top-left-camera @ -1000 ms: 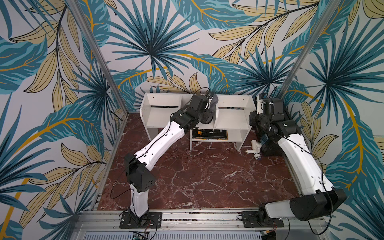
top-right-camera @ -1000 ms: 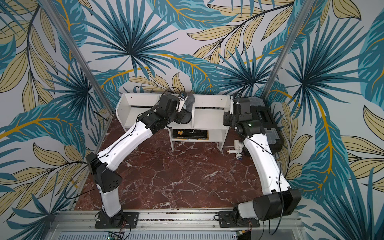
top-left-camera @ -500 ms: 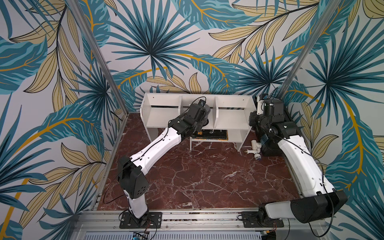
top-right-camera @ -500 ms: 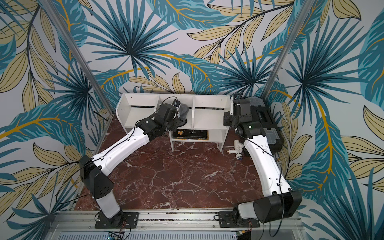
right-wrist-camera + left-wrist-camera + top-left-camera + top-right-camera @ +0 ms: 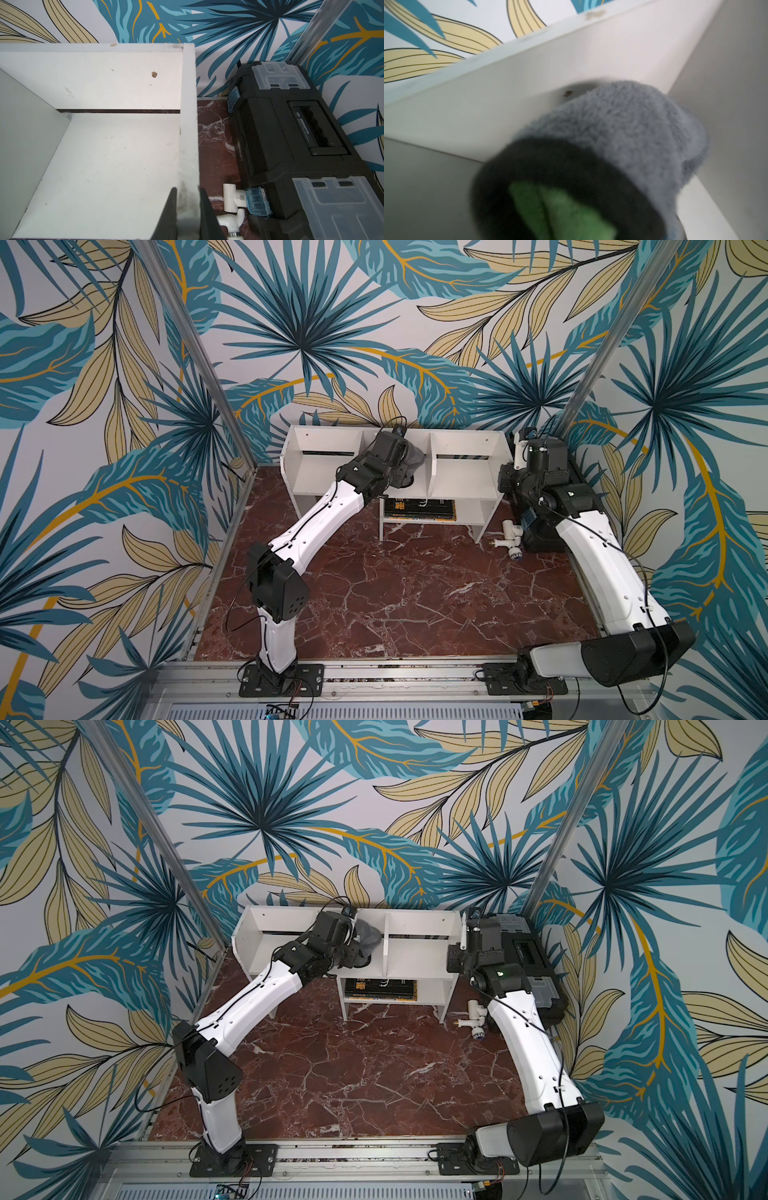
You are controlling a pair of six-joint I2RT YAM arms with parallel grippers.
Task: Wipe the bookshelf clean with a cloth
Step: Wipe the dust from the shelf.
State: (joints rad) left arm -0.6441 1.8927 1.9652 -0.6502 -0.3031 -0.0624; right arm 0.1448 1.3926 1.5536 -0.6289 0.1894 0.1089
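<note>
Cloth [image 5: 623, 133] gripped in closed left claw [image 5: 546, 207] inside middle compartment [image 5: 372, 970] of bookshelf [image 5: 465, 485]; end panel [image 5: 188, 124] clamped by right claw [image 5: 188, 207]. Firm strokes into back corner judged best.

You are seeing soft, even light in both top views; the left wrist view is blurring the cloth [image 5: 623, 133] close up, and the bookshelf [image 5: 108, 149] is glaring faintly.

At the far edge of the table [image 5: 415, 593]: bookshelf [image 5: 465, 475]. In its middle compartment, beside the right divider: cloth [image 5: 413, 456]. In the lower cubby: flat stack [image 5: 419, 510]. Just right of bookshelf: toolbox [image 5: 536, 952]; at its near left corner, pipe fitting [image 5: 509, 537].
</note>
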